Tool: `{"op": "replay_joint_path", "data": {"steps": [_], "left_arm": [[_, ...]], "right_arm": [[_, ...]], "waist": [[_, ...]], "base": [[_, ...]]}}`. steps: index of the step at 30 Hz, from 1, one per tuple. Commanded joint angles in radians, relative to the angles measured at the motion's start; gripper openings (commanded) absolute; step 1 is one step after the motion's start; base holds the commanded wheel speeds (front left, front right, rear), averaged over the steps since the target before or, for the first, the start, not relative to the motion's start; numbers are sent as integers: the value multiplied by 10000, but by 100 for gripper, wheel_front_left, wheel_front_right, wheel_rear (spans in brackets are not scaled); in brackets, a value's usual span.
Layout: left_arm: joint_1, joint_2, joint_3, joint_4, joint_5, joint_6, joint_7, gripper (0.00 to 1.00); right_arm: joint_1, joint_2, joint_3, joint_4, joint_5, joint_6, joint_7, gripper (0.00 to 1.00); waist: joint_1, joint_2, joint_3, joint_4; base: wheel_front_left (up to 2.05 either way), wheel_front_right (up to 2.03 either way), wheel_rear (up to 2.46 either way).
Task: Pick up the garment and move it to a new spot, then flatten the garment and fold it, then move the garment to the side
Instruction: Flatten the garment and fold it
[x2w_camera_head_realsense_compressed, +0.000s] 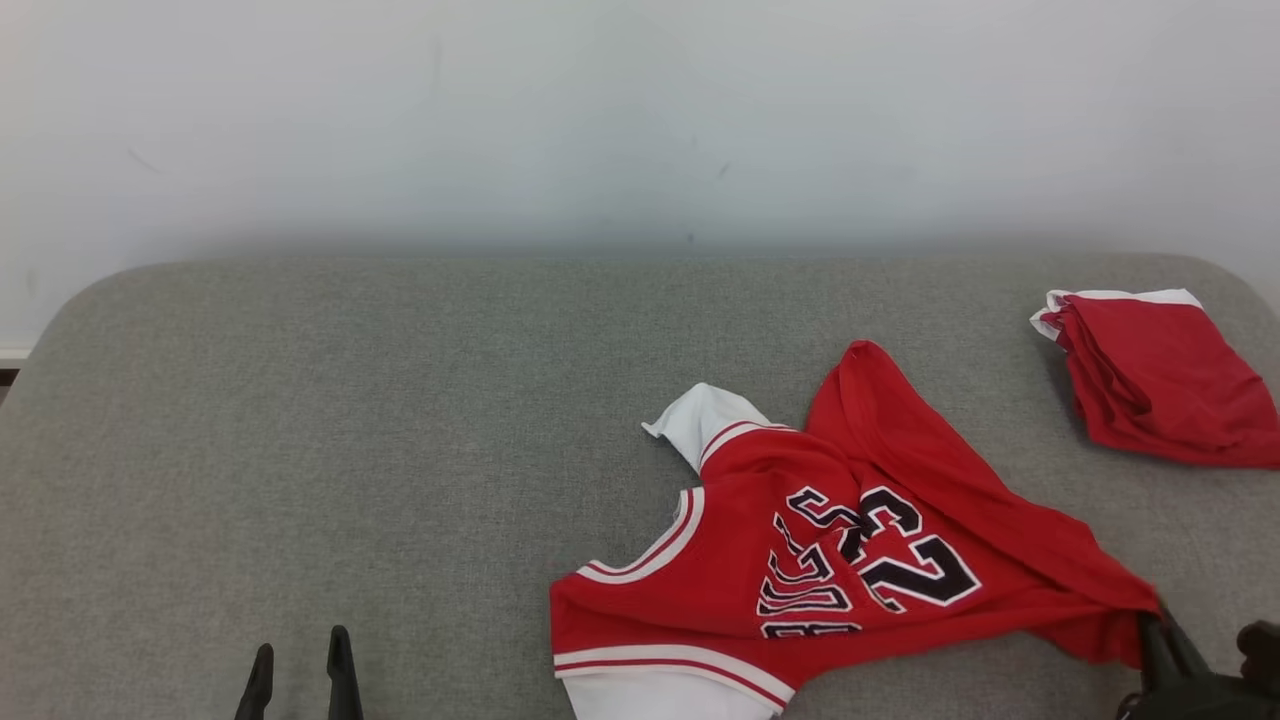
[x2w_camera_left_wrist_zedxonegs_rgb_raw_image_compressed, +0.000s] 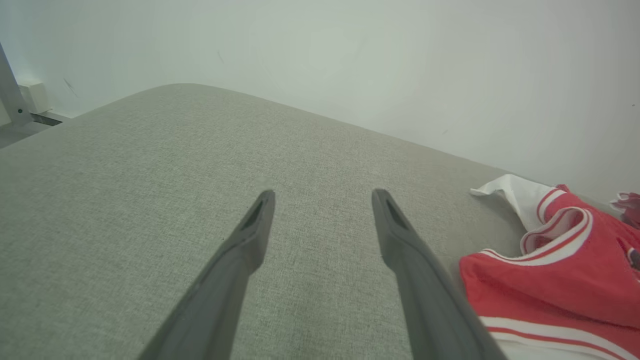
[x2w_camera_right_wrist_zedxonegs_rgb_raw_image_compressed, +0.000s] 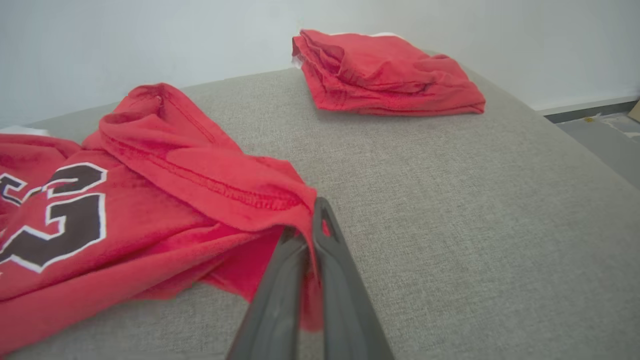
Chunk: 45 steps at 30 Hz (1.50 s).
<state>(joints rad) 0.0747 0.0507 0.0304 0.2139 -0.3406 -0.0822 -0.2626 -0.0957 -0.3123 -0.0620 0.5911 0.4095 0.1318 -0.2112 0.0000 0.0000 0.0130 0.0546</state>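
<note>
At the lower left of the head view, the left gripper hovers over a bare stretch of the grey fabric-covered counter, its two dark fingers spread wide with nothing between them. To its right, on the right half of the counter, lies the garment, a red jersey with white trim and dark numerals. It is rumpled, with one red flap thrown over itself. At the garment's lower right corner, the right gripper has its fingers pressed together, pinching the red hem. Farther right, apart from the garment and near the counter's back corner, a folded red cloth rests.
</note>
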Motion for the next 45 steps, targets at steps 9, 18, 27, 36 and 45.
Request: {"op": "replay_joint_path", "data": {"steps": [9, 18, 27, 36, 45], "left_arm": [[-16, -7, -18, 148, -80, 39, -26, 100], [-96, -7, -66, 152, -11, 26, -26, 100], [-209, -7, -158, 174, -24, -6, -26, 100], [-287, -7, -299, 105, -228, 110, -26, 100], [-252, -7, -175, 120, -221, 118, -26, 100]], "right_arm": [[147, -627, 1048, -276, 513, -19, 54, 100], [-243, -627, 1677, -1238, -594, -17, -306, 100], [-1147, -867, 2496, -274, -2241, -17, 771, 100], [-1619, -1016, 2600, 936, -2871, -17, 954, 48], [-2101, -865, 2020, 1682, -2987, -19, 424, 0]], "waist": [[0, 0, 36, -313], [0, 0, -11, -276], [0, 0, 89, 69], [0, 0, 300, 283], [0, 0, 312, 188]], "base": [[0, 0, 0], [0, 0, 0], [0, 0, 0], [0, 0, 0], [0, 0, 0]]}}
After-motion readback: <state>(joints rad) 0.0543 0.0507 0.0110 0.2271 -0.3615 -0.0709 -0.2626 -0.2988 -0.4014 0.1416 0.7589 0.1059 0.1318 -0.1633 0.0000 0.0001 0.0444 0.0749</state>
